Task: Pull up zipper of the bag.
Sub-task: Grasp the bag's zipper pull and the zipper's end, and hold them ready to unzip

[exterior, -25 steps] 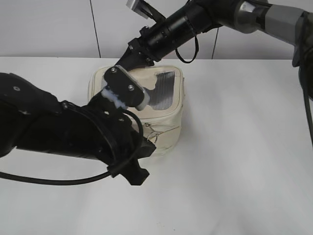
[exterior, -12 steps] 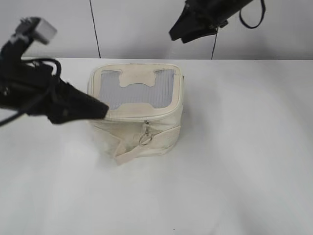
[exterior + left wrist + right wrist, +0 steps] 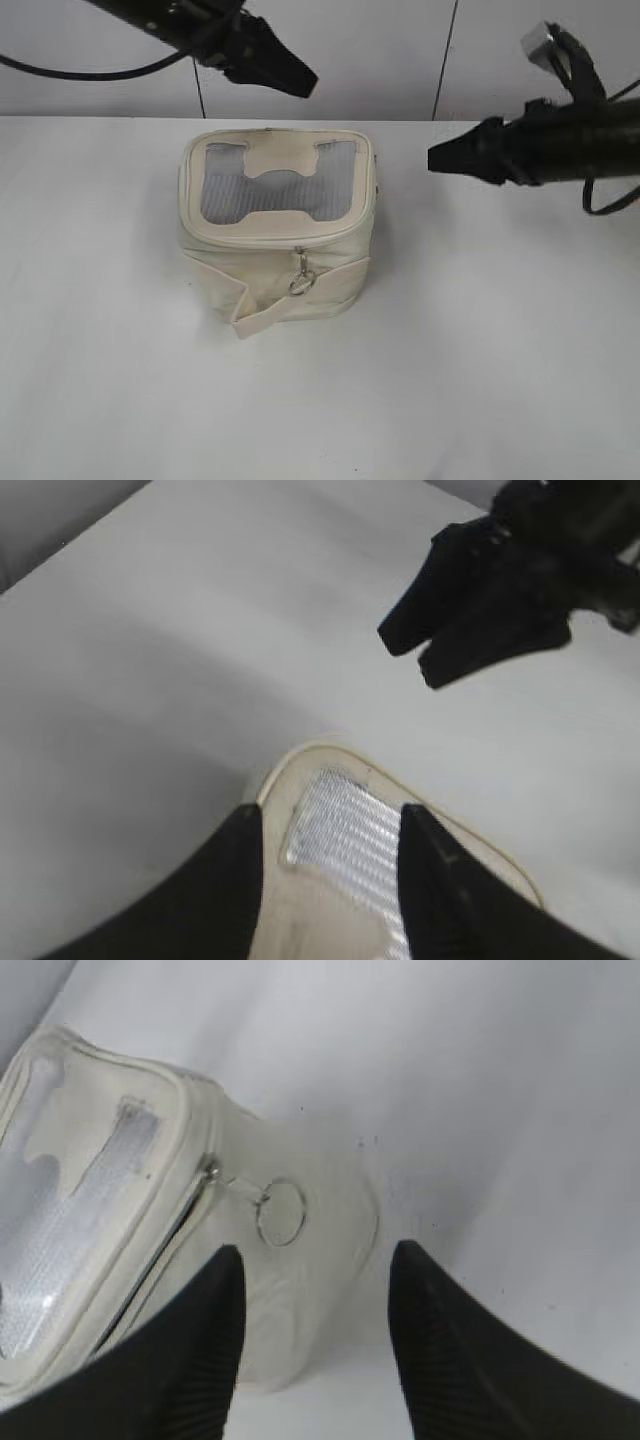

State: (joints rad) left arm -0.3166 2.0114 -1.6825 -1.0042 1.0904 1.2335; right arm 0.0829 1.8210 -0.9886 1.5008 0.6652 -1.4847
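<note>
Right gripper [image 3: 436, 158] sits at right of the exterior frame, level w/ the bag's top, well apart from it, tips pointing left; jaws look nearly together there, but in its wrist view the two black fingers [image 3: 190, 1360] stand spread w/ a clear gap, nothing between them. Left gripper [image 3: 305, 84] is at upper center-left of the exterior frame, above and behind the bag, touching nothing; its wrist view shows both fingers [image 3: 225, 885] apart, framing one corner of the bag's top, holding nothing.

Bag [image 3: 275, 235] stands upright on the white table [image 3: 480, 350], center-left of the exterior frame: cream fabric, rounded corners, H-shaped grey mesh top panel [image 3: 225, 195] w/ cream patches at its top and bottom middle. Zipper [image 3: 275, 243] runs round the top rim; one silver pull w/ ring [image 3: 300, 283] hangs down the front face, just above the cream side strap [image 3: 290, 300], whose end sticks out at lower left of the bag. Right wrist view: a ring pull [image 3: 279, 1211] lies against a side wall, just below the rim, upper left-center of frame. Whether the track is fully closed: can't tell.
</note>
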